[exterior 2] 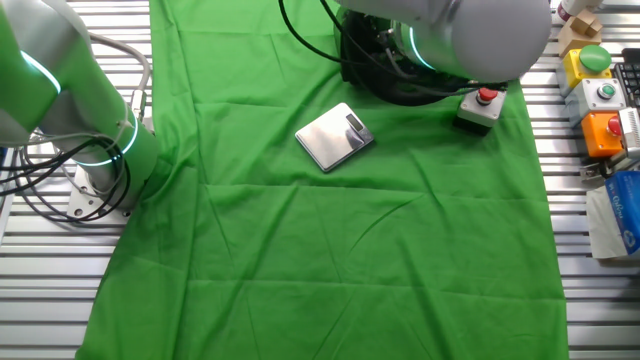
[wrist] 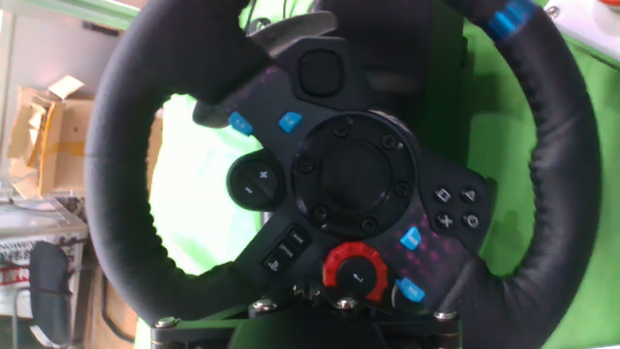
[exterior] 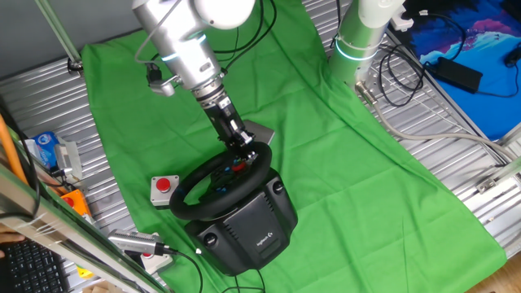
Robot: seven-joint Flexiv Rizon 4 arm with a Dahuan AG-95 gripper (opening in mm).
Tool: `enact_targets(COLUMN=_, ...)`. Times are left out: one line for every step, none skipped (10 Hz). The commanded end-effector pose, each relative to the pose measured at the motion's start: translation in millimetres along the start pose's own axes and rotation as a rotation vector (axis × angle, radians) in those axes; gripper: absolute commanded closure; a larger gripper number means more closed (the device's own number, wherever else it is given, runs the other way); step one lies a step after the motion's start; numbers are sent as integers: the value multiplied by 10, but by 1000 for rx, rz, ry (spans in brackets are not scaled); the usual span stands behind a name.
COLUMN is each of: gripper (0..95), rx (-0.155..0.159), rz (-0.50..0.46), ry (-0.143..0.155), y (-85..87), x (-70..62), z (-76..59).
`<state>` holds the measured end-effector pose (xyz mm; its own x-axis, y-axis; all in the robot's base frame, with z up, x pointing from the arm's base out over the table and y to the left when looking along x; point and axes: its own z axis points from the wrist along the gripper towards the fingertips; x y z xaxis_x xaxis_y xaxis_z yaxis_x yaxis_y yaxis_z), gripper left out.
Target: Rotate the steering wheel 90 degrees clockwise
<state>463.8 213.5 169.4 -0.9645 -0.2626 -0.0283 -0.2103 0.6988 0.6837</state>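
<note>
From here the gripper (exterior: 248, 149) sits right at the far rim of the steering wheel (exterior: 213, 189) on the green cloth (exterior: 342, 155), can't tell if it's actually clamped, so I'd follow the rim's arc clockwise, not drag straight across.

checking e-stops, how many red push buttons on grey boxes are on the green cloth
1 in each fixed view, likely the same box: red push button left of the steering wheel, seen again near the cloth's right edge; the arm may hide more.
</note>
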Motion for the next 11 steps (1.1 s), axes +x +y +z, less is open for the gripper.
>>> enact_targets(gripper=950, rx=-5, rz=3, ry=-3, y=26, x=-18, z=3)
enact_targets(gripper=950, rx=-7, rz=5, ry=-3, y=32, x=-20, z=3)
enact_targets(gripper=950, rx=-4, rz=6, ry=-3, y=74, x=-47, z=7)
enact_targets(gripper=950, rx=1, rz=3, ry=-1, y=79, x=-56, z=7)
enact_targets(gripper=950, rx=-6, rz=4, ry=-1, y=79, x=-58, z=6)
enact_targets(gripper=950, rx=-11, rz=3, ry=0, y=80, x=-61, z=1)
enact_targets(gripper=950, rx=-16, rz=3, ry=3, y=81, x=-72, z=-15)
enact_targets(gripper=950, rx=-18, rz=2, ry=3, y=81, x=-73, z=-19)
enact_targets(gripper=950, rx=-19, rz=-4, ry=4, y=76, x=-68, z=-23)
enact_targets(gripper=950, rx=-28, rz=-6, ry=5, y=71, x=-57, z=-31)
enact_targets(gripper=950, rx=-47, rz=-4, ry=4, y=69, x=-44, z=-48)
